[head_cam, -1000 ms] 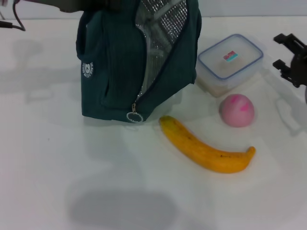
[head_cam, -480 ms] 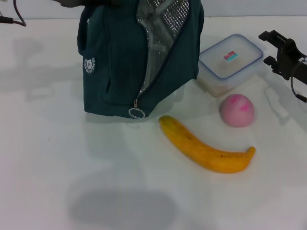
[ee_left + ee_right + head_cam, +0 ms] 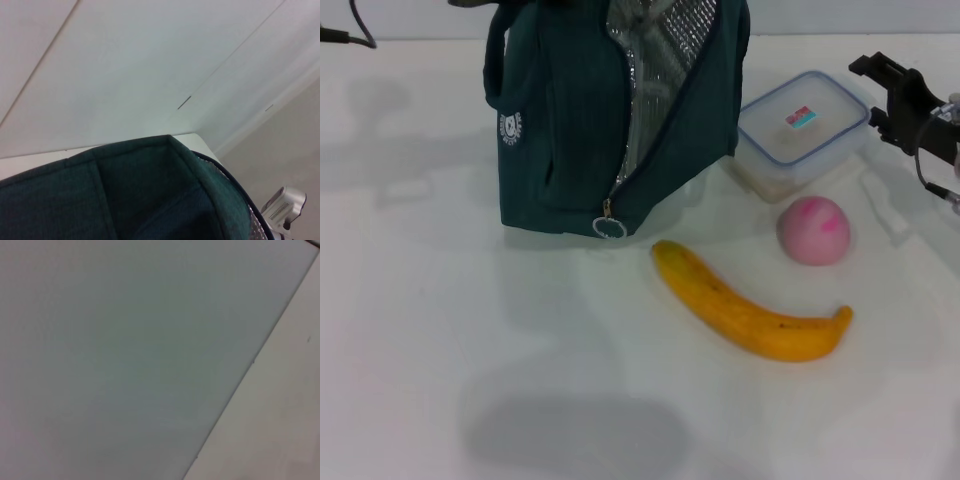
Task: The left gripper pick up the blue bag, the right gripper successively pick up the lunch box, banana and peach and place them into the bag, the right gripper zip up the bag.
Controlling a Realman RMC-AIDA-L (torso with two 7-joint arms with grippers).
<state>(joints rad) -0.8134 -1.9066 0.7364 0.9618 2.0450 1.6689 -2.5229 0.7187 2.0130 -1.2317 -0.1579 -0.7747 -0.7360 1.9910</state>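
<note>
Right claw (image 3: 886, 92) spread wide beside the lunch box (image 3: 801, 125) — left claw's grip can't be told.

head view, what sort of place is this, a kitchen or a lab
Probably a lab or test bench, not a kitchen: a bare white table, plain pale walls, and the right gripper hovering by staged items: the blue bag, lunch box, banana and peach.
</note>
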